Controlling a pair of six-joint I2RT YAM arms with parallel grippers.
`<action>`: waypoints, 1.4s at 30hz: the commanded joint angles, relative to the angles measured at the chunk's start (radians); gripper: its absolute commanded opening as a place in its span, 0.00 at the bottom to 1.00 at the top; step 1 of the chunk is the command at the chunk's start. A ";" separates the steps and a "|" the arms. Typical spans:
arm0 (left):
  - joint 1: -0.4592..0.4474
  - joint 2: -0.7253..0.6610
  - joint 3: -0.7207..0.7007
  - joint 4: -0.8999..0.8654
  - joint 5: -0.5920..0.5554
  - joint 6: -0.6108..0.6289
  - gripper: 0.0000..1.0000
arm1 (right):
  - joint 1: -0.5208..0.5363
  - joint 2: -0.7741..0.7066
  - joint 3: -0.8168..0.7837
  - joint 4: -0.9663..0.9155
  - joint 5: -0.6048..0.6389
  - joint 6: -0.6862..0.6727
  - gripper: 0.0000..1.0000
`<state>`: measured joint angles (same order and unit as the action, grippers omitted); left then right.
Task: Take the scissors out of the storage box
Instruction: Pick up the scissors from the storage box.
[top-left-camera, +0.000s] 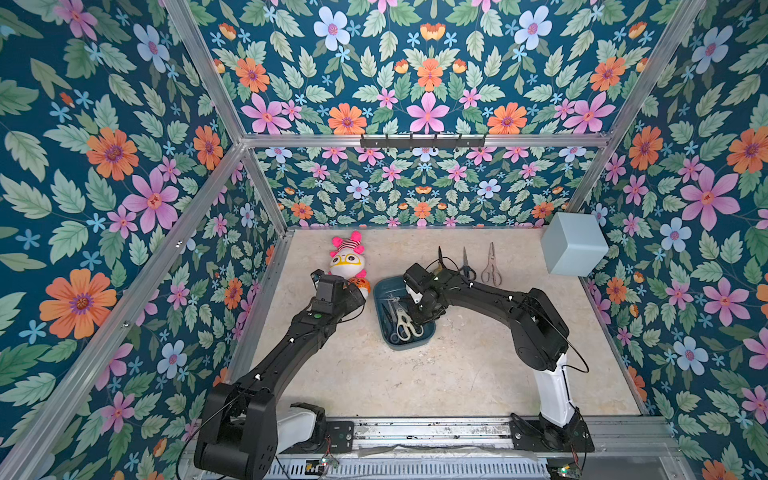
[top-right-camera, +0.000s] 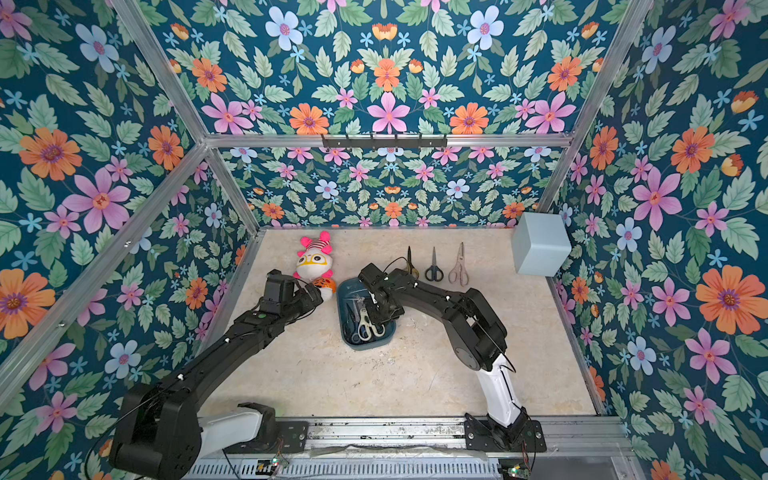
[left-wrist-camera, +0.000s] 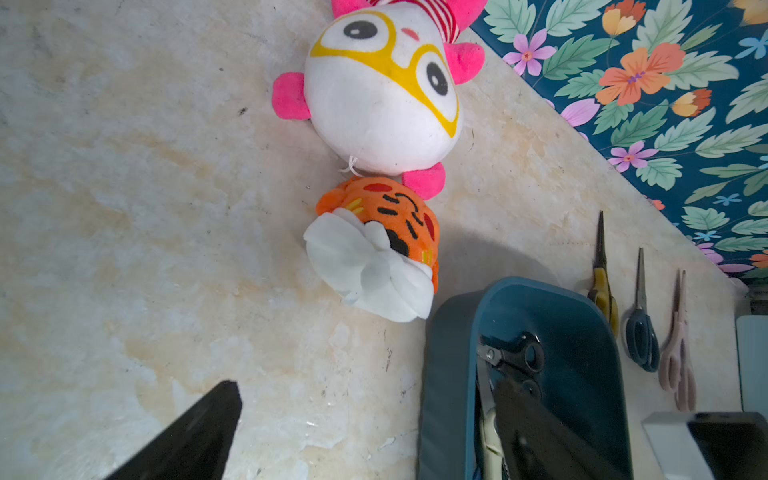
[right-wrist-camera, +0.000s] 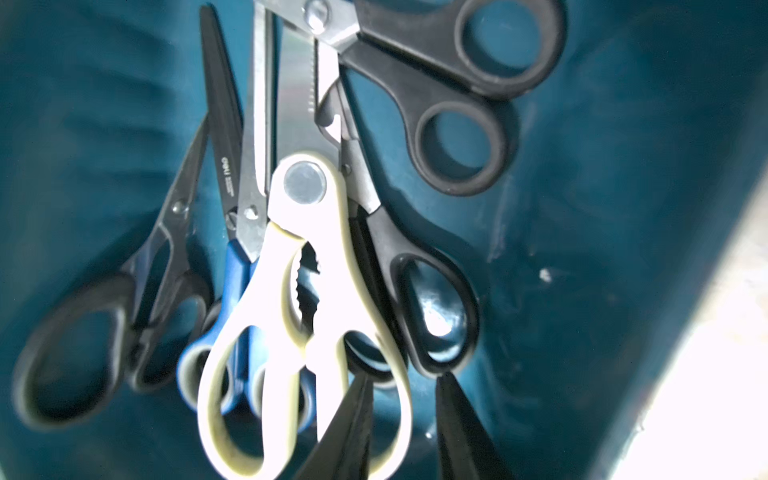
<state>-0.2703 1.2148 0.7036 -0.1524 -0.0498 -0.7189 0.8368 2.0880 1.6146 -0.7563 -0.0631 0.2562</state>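
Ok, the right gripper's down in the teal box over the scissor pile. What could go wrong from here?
The cream-handled metal scissors lie across the blue-handled pair and a black-handled pair, so lifting them may drag neighbours.
The right gripper sits open where the cream loop meets that black handle; it could pinch both.
The open left gripper is not holding the shallow teal plastic box, which might shift.

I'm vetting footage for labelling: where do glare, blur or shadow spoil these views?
Right wrist view: cream-handled scissors blown out white, table strip glaring, everything slightly soft. Left wrist view: sharp, soft shadow beside the storage box. Both top views: evenly lit, crisp.
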 joint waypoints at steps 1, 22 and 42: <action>0.002 -0.003 0.000 0.001 -0.005 0.001 0.99 | 0.001 0.009 -0.008 -0.010 0.000 -0.011 0.32; 0.001 -0.011 0.001 -0.007 -0.012 0.004 0.99 | 0.001 0.005 -0.074 0.069 -0.040 0.002 0.12; 0.001 -0.011 0.003 -0.007 -0.018 0.009 0.99 | 0.001 -0.059 -0.030 0.021 -0.146 -0.064 0.00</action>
<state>-0.2703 1.2060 0.7036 -0.1539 -0.0544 -0.7181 0.8352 2.0361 1.5826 -0.7155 -0.1581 0.2115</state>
